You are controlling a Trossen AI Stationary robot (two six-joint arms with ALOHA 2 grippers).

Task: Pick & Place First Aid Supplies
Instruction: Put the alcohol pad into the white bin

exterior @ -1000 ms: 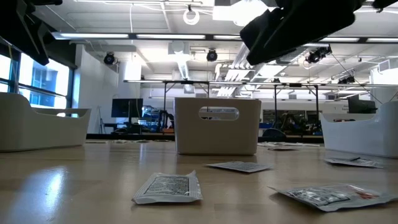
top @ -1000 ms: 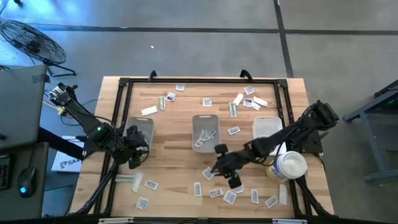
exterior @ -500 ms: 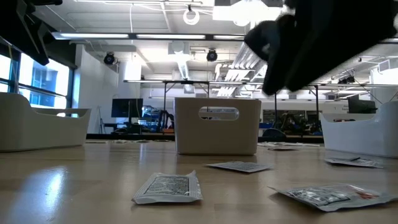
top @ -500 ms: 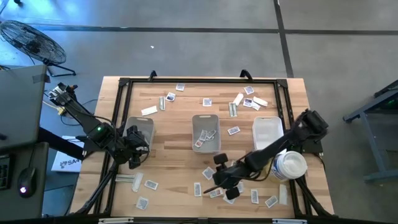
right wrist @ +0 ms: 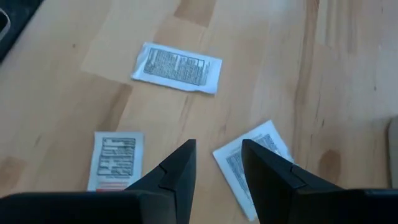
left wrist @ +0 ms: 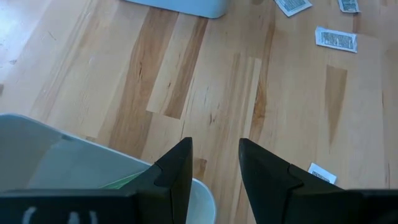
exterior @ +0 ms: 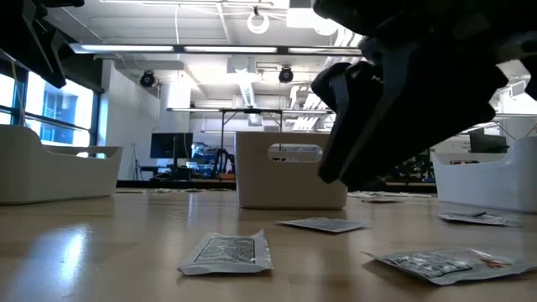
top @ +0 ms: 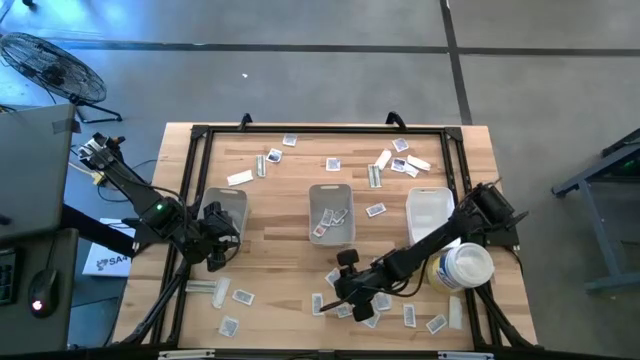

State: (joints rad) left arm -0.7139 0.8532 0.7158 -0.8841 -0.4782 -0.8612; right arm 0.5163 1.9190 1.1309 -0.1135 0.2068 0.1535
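First aid packets lie flat all over the wooden table, with a cluster [top: 370, 316] near the front edge. My right gripper [top: 337, 293] hangs open just above this cluster, slanting down. In the right wrist view, its fingers [right wrist: 217, 163] stand over a square sachet [right wrist: 249, 158], with another sachet [right wrist: 117, 160] and a third [right wrist: 177, 67] close by. The low view shows the arm as a dark mass [exterior: 403, 92] above the packets [exterior: 226, 252]. My left gripper [top: 215, 255] waits open over the near rim of the left tray [left wrist: 56, 155].
Three trays stand across the middle: left [top: 226, 208], centre [top: 331, 212] with several packets inside, and right [top: 430, 205]. A round white tub [top: 465, 268] stands beside my right arm. More packets lie along the far edge [top: 385, 160] and at the front left [top: 242, 296].
My right gripper has gone down and toward the table's near edge and left, from beside the centre tray to just above the front cluster of packets, tipping a little further down. It has stayed open. My left arm has kept still.
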